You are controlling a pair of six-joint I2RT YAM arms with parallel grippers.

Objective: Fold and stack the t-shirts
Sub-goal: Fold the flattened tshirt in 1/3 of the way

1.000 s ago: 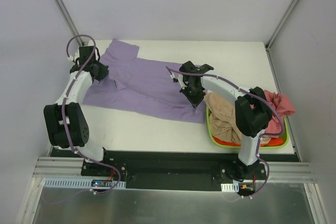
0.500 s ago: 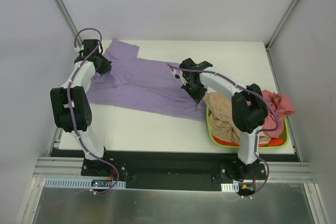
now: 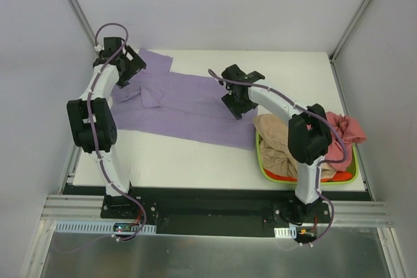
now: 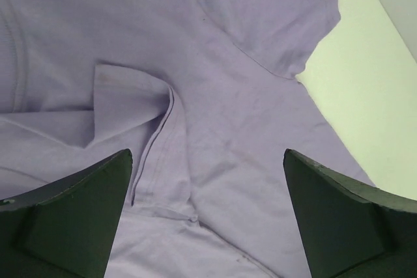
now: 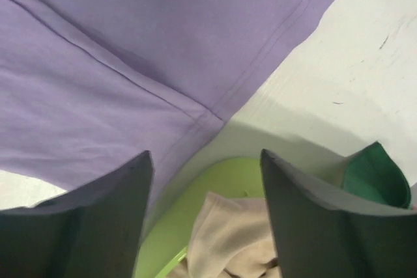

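Currently, your left gripper (image 3: 130,69): fingers spread wide, empty, above the purple shirt's (image 3: 186,105) left end.
Your right gripper (image 3: 236,105): fingers apart, empty, over the shirt's hem near the basket (image 3: 339,180).
Purple shirt: spread on the table (image 3: 195,161).
Tan shirt (image 3: 277,141), pink shirt (image 3: 345,128): heaped in the basket.

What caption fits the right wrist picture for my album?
Open right tool over a corner of the purple t-shirt, beside the lime-green basket holding a tan t-shirt.
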